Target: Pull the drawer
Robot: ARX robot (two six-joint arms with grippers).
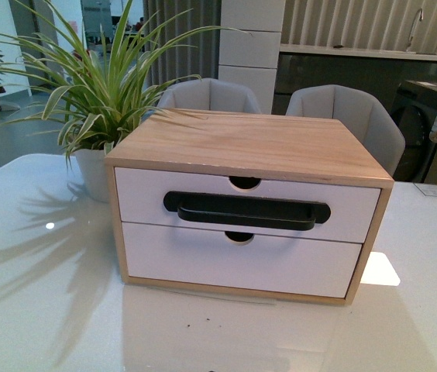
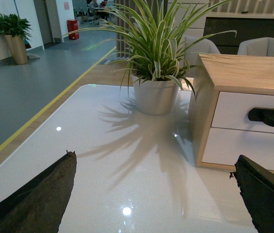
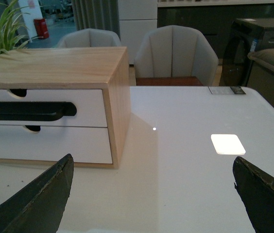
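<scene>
A light wood cabinet (image 1: 249, 143) stands on the white table (image 1: 40, 310). Its upper drawer (image 1: 141, 198) is white-fronted, with a long black bar handle (image 1: 246, 211) and a half-round notch in its top edge, and it sits flush, shut. Neither arm shows in the front view. In the left wrist view my left gripper (image 2: 155, 162) hangs open over bare table, with the drawer (image 2: 234, 109) and its handle (image 2: 270, 117) well ahead to one side. In the right wrist view my right gripper (image 3: 152, 161) is open too, apart from the drawer (image 3: 86, 114) and handle (image 3: 27, 110).
Below it is a plain white drawer front (image 1: 242, 263) without a handle. A potted spider plant (image 1: 94, 101) stands against the cabinet's left side. Two grey chairs (image 1: 350, 116) sit behind the table. A bright light patch (image 3: 228, 144) lies on the table right of the cabinet.
</scene>
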